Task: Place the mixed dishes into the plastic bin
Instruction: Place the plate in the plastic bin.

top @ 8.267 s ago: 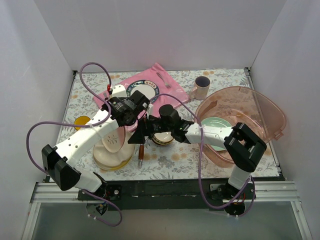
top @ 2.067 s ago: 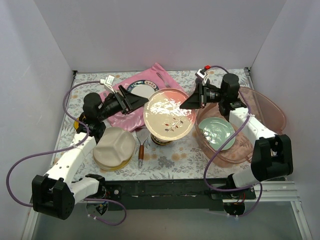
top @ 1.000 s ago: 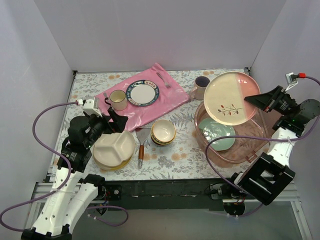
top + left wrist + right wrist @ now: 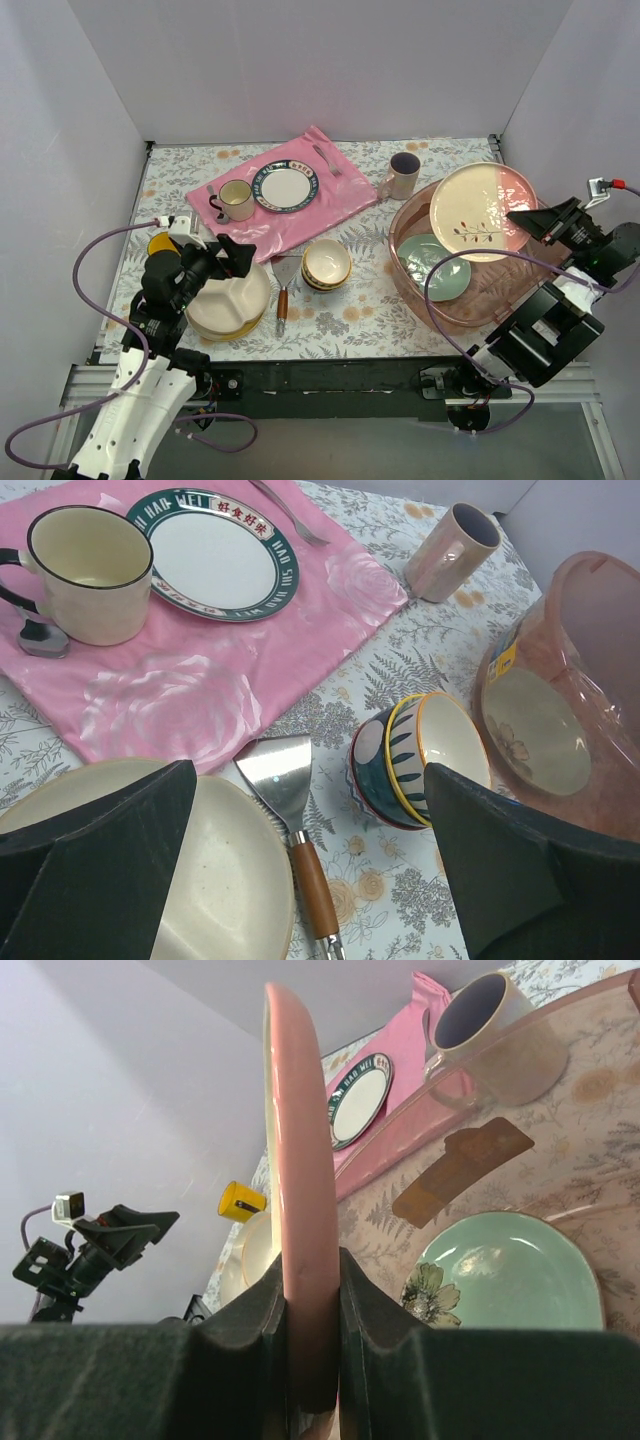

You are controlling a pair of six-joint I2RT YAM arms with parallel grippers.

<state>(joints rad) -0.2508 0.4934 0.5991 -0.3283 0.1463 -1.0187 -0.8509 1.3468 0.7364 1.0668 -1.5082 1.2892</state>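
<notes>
The right pincer (image 4: 312, 1305) grips the pink-cream plate (image 4: 300, 1160) above the bin (image 4: 440, 310); the left pincer (image 4: 310, 780) gapes wide. The blue-rimmed plate (image 4: 215, 555) reads "HAR WEI" plus red Chinese characters.

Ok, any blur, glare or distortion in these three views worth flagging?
Top external: even soft light, sharp throughout, little glare. Left wrist: its fingers are dark, soft-edged masses in the bottom corners; the table beyond is crisp. Right wrist: the cream and pink plate, edge-on and close, looks stretched; the plastic bin tints the mug behind it.
</notes>
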